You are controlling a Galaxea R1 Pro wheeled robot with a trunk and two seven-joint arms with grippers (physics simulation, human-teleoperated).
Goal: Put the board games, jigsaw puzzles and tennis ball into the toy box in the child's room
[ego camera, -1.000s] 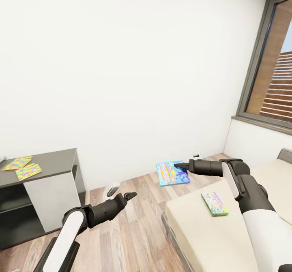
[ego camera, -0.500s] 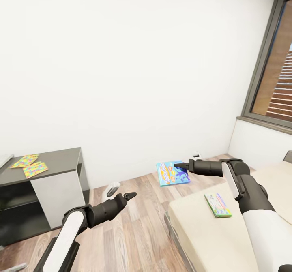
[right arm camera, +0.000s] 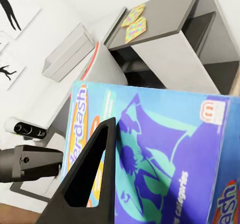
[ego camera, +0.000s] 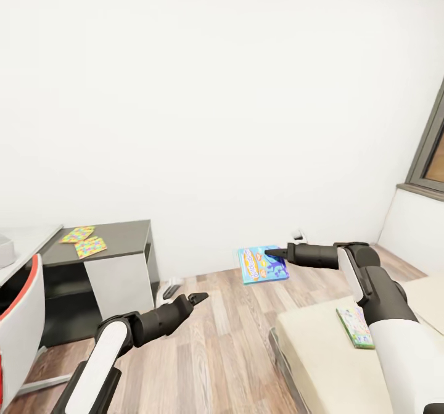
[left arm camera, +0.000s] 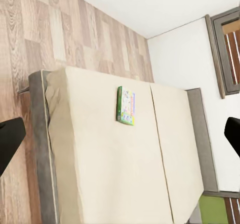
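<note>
My right gripper (ego camera: 270, 253) is shut on a blue board game (ego camera: 263, 264), held in the air over the wood floor; in the right wrist view a dark finger (right arm camera: 89, 176) lies across the box's blue cover (right arm camera: 165, 159). A second board game (ego camera: 354, 326), green-edged, lies flat on the bed (ego camera: 320, 364), also seen as the board game (left arm camera: 126, 105). Two multicoloured jigsaw puzzles (ego camera: 78, 234) (ego camera: 90, 247) lie on the dark table (ego camera: 126, 235). The light grey toy box (right arm camera: 70, 51) stands further along. My left gripper (ego camera: 196, 297) is open and holds nothing. The tennis ball is out of view.
A red-and-white chair (ego camera: 18, 321) stands at the left by a pale desk (ego camera: 28, 241). A small white and dark camera is mounted on my left gripper. A window frame (ego camera: 428, 155) is at the right. Black silhouette pictures (right arm camera: 10, 9) hang on the wall.
The whole view has swung left: the window has slid to the right edge, the table and puzzles have moved rightward, and the chair has come in. Both arms keep their pose.
</note>
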